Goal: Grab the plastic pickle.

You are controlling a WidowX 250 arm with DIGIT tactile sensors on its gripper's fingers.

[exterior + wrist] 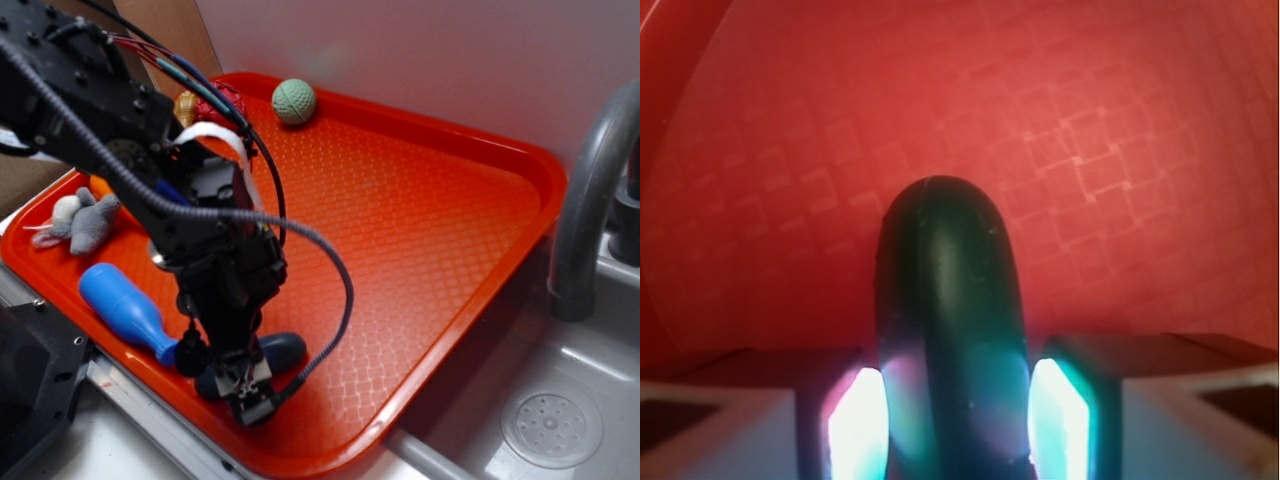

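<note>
The plastic pickle (286,349) is a dark grey-green capsule lying near the front edge of the orange tray (450,230). My gripper (236,386) is lowered over its middle and hides much of it in the exterior view. In the wrist view the pickle (950,290) runs straight away from the camera between my fingers. Both bright pads (855,430) press against its sides, so the gripper (955,430) is shut on it. The pickle still rests low over the tray floor.
A blue bowling-pin bottle (125,310) lies just left of the pickle. A grey plush mouse (85,222) and an orange carrot (100,186) sit at the tray's left. A green ball (294,101) is at the back. A grey faucet (590,200) and sink drain (550,428) stand right.
</note>
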